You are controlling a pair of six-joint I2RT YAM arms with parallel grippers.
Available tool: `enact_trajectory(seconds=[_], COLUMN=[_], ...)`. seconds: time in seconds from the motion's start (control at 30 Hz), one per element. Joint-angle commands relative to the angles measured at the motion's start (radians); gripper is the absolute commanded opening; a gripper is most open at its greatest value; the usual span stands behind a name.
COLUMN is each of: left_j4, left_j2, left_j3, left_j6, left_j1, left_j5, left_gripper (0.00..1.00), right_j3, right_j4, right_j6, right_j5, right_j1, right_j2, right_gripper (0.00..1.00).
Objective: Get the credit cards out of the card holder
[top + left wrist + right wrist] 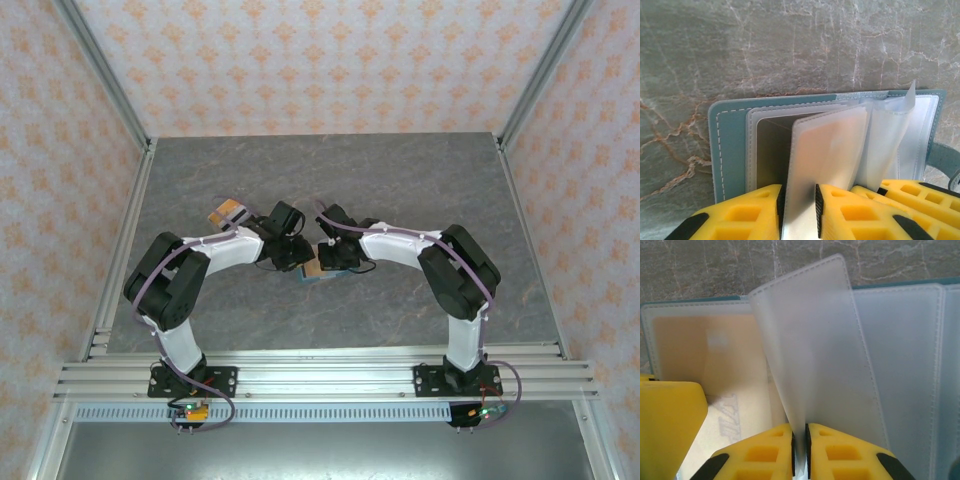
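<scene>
Sleeve-parting step on open card holder [730,145], left gripper [799,210] open around a frosted sleeve and right gripper [800,450] clamped on another; next, likely re-gripping the pocketed orange-tan card [700,360] itself.

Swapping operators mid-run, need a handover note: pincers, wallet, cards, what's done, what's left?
Left pincer: jaws on either side of an inner sleeve of the wallet; a firm pinch is unclear.
Right pincer: shut on a clear sleeve, holding it upright.
The wallet lies open on the table, between both arms.
Done: one loose card lies on the table beyond the left arm, apart from the wallet.
Left: a tan card sits in a pocket. Pull it out, then check the other sleeves.
</scene>
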Motion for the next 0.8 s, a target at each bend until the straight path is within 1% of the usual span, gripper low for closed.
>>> enact_trajectory(seconds=[0.0,0.1,0.2,0.3,0.4,0.5,0.57,0.63,0.77], left_j4=[0.004,-0.013,-0.072,-0.163,-0.243,-0.304,-0.298,-0.25,-0.095], left_j2=[-0.019,-0.022,-0.035,-0.051,-0.072,-0.073,-0.067,-0.057,-0.037], left_j3=[0.025,0.027,0.033,0.05,0.074,0.113,0.129,0.133,0.121], left_j6=[0.025,0.028,0.046,0.091,0.144,0.18,0.176,0.153,0.071], left_j1=[-0.009,-0.01,-0.008,-0.009,-0.008,-0.008,-0.008,-0.009,-0.013], left_j5=[0.017,0.004,-0.031,-0.074,-0.113,-0.125,-0.099,-0.035,0.093], left_gripper=[0.2,0.12,0.08,0.06,0.06,0.06,0.08,0.15,0.31], right_j3=[-0.043,-0.049,-0.074,-0.104,-0.153,-0.21,-0.24,-0.268,-0.316], right_j4=[-0.016,-0.011,0.018,0.055,0.11,0.165,0.178,0.189,0.222], right_j6=[0.014,0.013,0.011,0.003,-0.002,0.009,0.016,0.028,0.06], right_j5=[-0.007,-0.016,-0.07,-0.113,-0.123,-0.067,-0.014,0.038,0.085], right_j1=[-0.001,-0.003,-0.011,-0.013,-0.013,-0.014,-0.017,-0.026,-0.052], right_j2=[0.032,0.017,-0.045,-0.133,-0.227,-0.312,-0.353,-0.386,-0.436], right_gripper=[0.15,0.18,0.27,0.35,0.44,0.52,0.56,0.58,0.58])
